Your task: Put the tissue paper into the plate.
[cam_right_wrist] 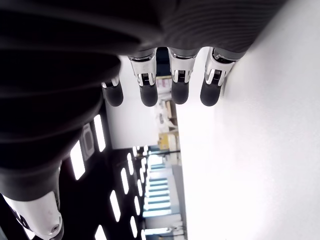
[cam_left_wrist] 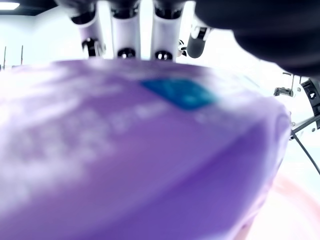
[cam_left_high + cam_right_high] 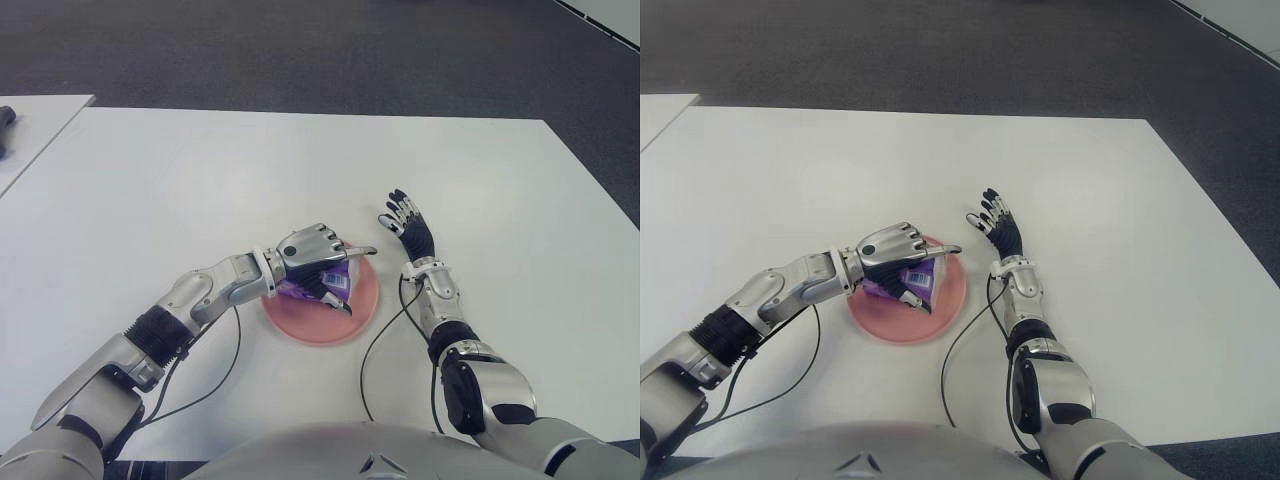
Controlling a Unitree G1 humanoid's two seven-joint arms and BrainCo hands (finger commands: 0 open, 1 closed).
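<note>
Count first: you have one pink plate (image 3: 365, 305) and one purple tissue packet (image 3: 335, 282) on the white bench (image 3: 200, 190). Your left hand (image 3: 318, 262) is over the plate with its fingers curled around the packet, index finger stretched out past the far rim; the left wrist view is filled by purple wrapper. You can't tell whether the packet touches the plate's surface. Your right hand (image 3: 408, 226) shows just beside the plate on its right, fingers extended and holding nothing.
</note>
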